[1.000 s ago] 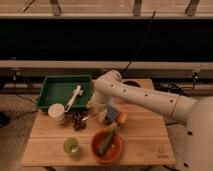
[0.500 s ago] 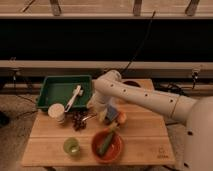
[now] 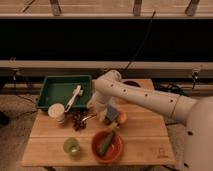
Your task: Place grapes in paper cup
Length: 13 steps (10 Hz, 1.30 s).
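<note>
The grapes (image 3: 78, 121), a small dark purple-red bunch, lie on the wooden table (image 3: 140, 137) just right of the paper cup (image 3: 56, 112). The white cup stands upright at the table's left, in front of the green tray. My gripper (image 3: 90, 116) hangs from the white arm (image 3: 135, 95) and sits low over the table, right beside the grapes on their right. I cannot tell whether it touches them.
A green tray (image 3: 55, 92) with a white utensil (image 3: 74, 96) sits at the back left. An orange bowl (image 3: 98, 149) holding a green vegetable and a translucent green cup (image 3: 72, 146) stand at the front. A blue item (image 3: 112, 112) and an orange-yellow fruit (image 3: 121, 118) lie under the arm.
</note>
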{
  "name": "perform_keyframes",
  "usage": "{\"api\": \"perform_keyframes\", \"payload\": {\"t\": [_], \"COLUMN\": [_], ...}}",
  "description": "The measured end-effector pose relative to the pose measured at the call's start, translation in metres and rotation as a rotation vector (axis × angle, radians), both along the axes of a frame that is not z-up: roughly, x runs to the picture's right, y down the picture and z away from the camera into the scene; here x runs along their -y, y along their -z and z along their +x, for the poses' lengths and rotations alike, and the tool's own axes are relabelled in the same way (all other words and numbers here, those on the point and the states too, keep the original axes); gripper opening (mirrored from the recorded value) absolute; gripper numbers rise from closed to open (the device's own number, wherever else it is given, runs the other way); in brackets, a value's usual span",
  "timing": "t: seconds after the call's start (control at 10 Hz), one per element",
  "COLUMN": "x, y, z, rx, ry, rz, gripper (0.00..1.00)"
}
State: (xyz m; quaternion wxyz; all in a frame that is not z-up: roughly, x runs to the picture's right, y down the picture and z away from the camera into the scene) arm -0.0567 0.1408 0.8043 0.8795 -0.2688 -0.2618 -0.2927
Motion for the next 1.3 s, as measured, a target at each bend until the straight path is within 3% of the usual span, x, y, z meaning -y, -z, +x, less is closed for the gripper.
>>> {"api": "perform_keyframes", "payload": {"t": [0.7, 1.0, 1.3], "x": [0.0, -0.001, -0.014], "y": [0.001, 0.02, 0.045], "z": [-0.001, -0.035, -0.081], "rx": [0.006, 0.088, 0.178], "ry": [0.009, 0.085, 0.179], "rz": [0.001, 0.01, 0.016], "gripper": [0.65, 0.65, 0.65]}}
